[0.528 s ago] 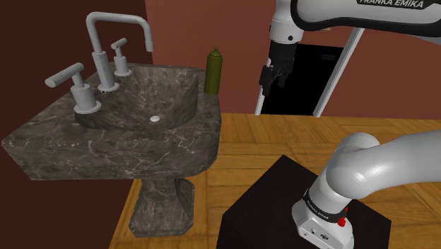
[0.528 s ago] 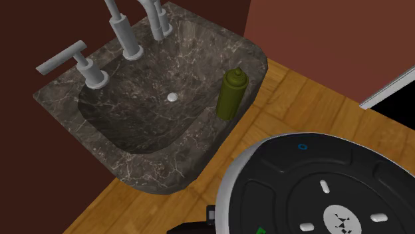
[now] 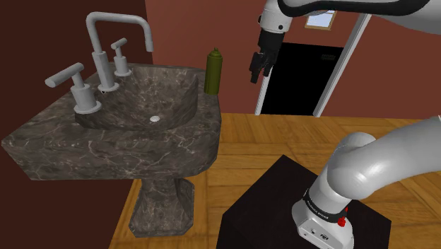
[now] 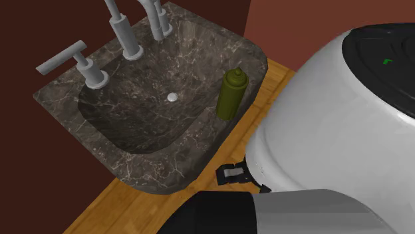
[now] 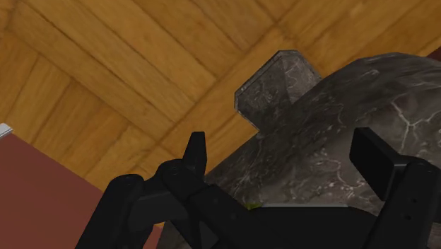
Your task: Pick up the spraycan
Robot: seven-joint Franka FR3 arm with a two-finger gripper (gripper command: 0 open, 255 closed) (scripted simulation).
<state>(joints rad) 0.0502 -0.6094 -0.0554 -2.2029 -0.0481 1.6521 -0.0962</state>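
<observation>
While my gripper (image 3: 256, 71) hangs with fingers spread and empty before the black area (image 3: 300, 81), I see the olive-green spraycan (image 3: 214, 71) upright on the dark marbled sink (image 3: 106, 152), at its rim corner, well apart.

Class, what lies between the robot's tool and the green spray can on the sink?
Nothing. In the shoulder view the stretch from the tool to the spray can is bare, with just the reddish wall behind it.
</observation>
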